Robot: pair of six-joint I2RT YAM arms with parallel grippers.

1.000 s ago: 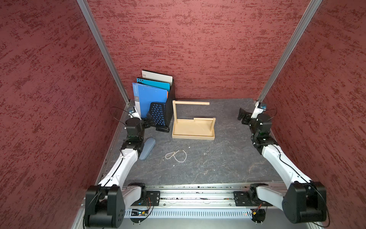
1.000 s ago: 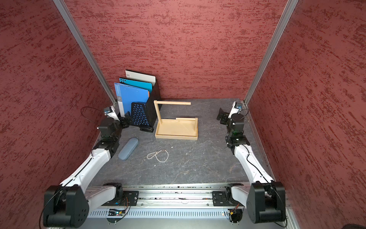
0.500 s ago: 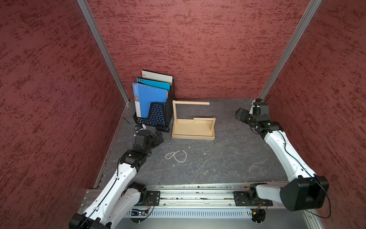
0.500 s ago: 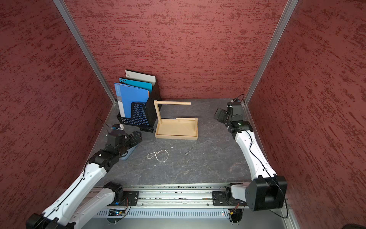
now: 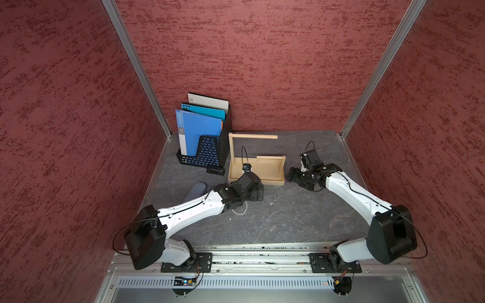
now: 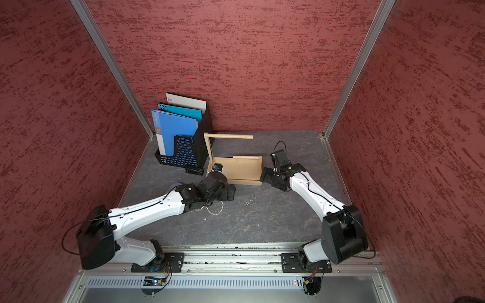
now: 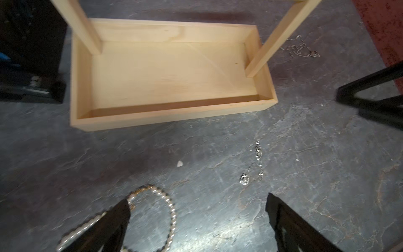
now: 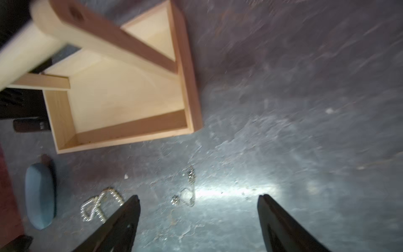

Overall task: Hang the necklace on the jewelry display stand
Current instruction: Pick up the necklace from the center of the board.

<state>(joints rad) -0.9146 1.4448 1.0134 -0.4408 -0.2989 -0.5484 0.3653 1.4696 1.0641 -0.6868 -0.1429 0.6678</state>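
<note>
Your left tool (image 7: 197, 199) has its jaws wide apart with nothing between them. It hangs low over the surface (image 5: 288, 223), in front of the stand (image 5: 270, 181). The necklace (image 7: 170, 209), a loop of pale beads, lies flat on the surface right under that tool. In the left wrist view one finger (image 7: 113, 220) covers part of the loop, but you cannot tell whether it touches the beads. In both top views the arm hides most of the loop and only a curve of beads shows (image 6: 217, 211).

Your right tool (image 8: 198, 196) also has its jaws apart and empty. In a top view it sits just beside the end of the stand that carries the shorter post.

The stand is upright and its tray holds nothing; no necklace hangs on either arm.

A thin chain (image 7: 257, 161) with a small pendant lies on the surface between the two tools, well apart from the beads. A second thin chain (image 7: 298, 49) lies past the shorter post.

A blue case (image 8: 39, 196) rests near the beads on their left. A black rack (image 5: 207, 154) with blue folders stands just beside the taller post.
</note>
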